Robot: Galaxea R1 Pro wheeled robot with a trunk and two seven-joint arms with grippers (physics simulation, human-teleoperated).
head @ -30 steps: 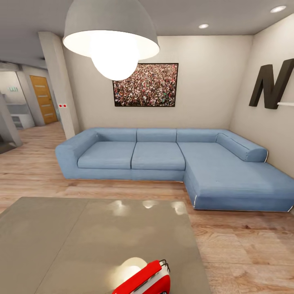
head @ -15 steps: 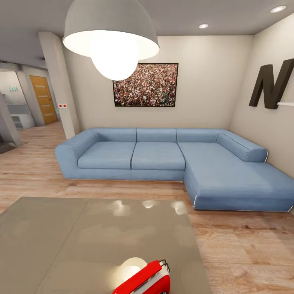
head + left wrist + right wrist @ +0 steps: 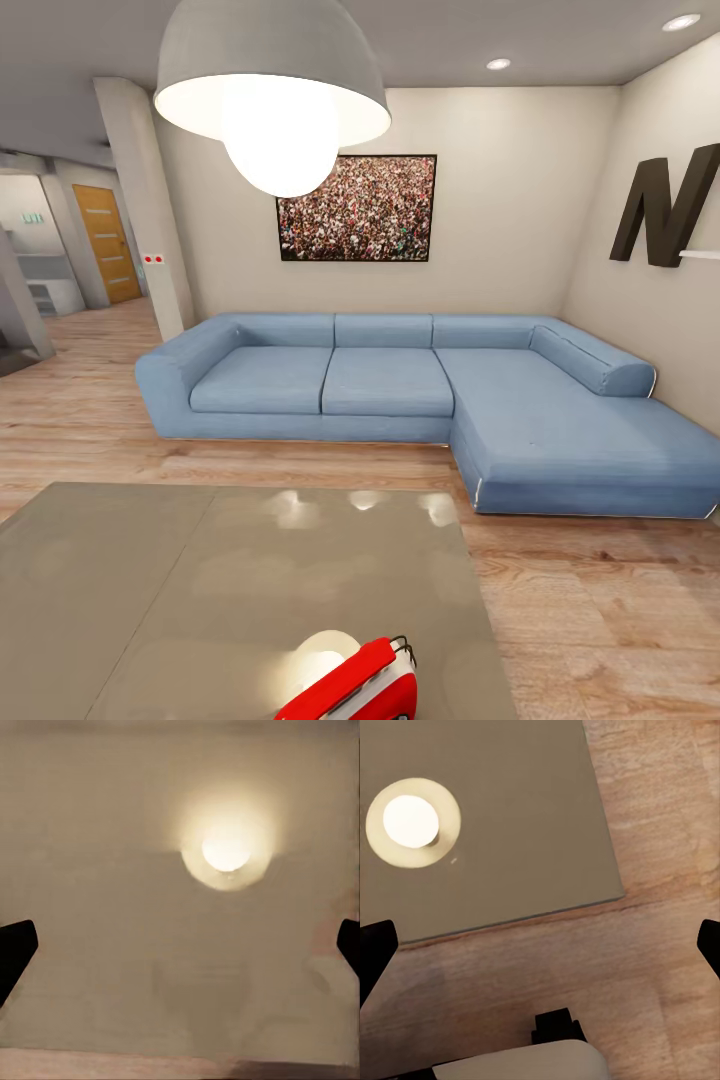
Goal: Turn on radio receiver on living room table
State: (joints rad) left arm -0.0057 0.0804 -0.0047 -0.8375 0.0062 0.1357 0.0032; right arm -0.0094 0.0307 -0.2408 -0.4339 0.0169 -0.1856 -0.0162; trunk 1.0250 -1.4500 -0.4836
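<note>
Grey table (image 3: 200,570) under both wide-apart grippers, left gripper (image 3: 180,945), right gripper (image 3: 540,949)

— What's ahead of me?
— A blue L-shaped sofa (image 3: 420,400) on light wood floor (image 3: 600,620), a crowd picture (image 3: 357,208) above it.
— And overhead?
— My view catches a white dome pendant lamp (image 3: 272,90), lit.

A home's living room. A blue L-shaped sofa (image 3: 420,400) stands on a light wood floor (image 3: 600,610) against a pale wall, with a framed crowd picture (image 3: 357,208) above it and a big dark letter N (image 3: 668,205) on the side wall. A white dome lamp (image 3: 272,85) hangs over a low glossy grey table (image 3: 180,590). A hallway with a wooden door (image 3: 107,243) opens beyond.
</note>
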